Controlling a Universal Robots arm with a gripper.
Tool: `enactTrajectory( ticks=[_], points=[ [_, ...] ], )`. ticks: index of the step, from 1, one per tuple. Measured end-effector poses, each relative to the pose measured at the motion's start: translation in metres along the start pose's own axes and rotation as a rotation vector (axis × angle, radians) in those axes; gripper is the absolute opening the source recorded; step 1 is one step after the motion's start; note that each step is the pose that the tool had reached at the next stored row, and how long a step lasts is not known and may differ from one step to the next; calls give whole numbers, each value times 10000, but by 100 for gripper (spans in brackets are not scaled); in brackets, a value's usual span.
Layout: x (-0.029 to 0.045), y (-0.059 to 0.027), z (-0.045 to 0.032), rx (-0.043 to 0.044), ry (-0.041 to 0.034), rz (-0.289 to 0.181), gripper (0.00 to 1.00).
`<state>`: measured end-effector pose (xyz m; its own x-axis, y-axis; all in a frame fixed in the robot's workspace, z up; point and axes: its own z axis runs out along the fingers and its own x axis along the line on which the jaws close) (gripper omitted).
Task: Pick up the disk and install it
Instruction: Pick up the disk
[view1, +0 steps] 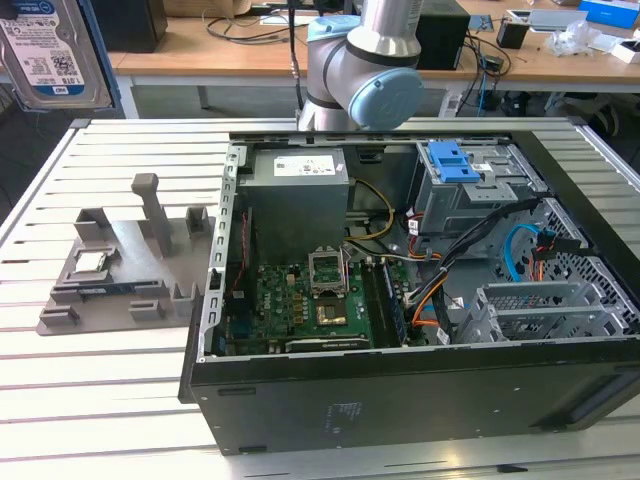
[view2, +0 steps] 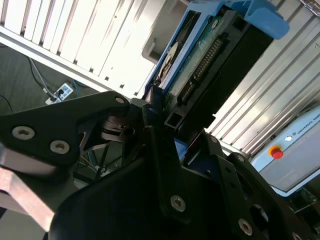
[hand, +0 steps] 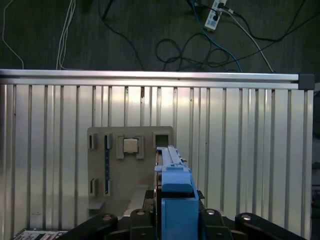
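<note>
The slatted aluminium surface (view1: 120, 330) carries an open black computer case (view1: 400, 400), lying on its side toward the exterior view's right. Inside the case are the grey power supply (view1: 297, 190), the green motherboard (view1: 290, 305) and a metal drive cage with a light-blue bracket (view1: 455, 160) on top. The grey-and-blue robot arm (view1: 365, 70) rises behind the case.

On the exterior view's left, just beside the case, a flat grey fixture (view1: 120, 260) with upright posts rests on the surface. A small square silver processor chip (view1: 92, 262) sits in one of its pockets.

The disk (view1: 45, 50) is off the surface. It hangs in the upper corner on the exterior view's left, above the fixture, with its white-and-blue label facing the camera.

In the first wrist view the disk (hand: 172, 170) appears edge-on, its blue frame uppermost. The fixture (hand: 100, 195) and chip (hand: 131, 145) lie below it on the slats.

The claw (hand: 175, 196) is closed on the disk, with its black linkages on either side of the blue frame. The second wrist view shows the disk's (view2: 200, 65) green circuit board and connector row, its near end clamped in the claw.
</note>
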<state>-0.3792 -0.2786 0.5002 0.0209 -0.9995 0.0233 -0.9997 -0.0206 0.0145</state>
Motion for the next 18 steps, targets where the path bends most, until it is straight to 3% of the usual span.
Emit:
enactTrajectory(
  ticks=[7, 9, 18],
  points=[
    [0, -4, -2, -2, -11, 1, 36],
    [4, -32, -2, 0, -60, -1, 36],
    [12, -402, -8, 0, -63, 0, 36]
  ],
)
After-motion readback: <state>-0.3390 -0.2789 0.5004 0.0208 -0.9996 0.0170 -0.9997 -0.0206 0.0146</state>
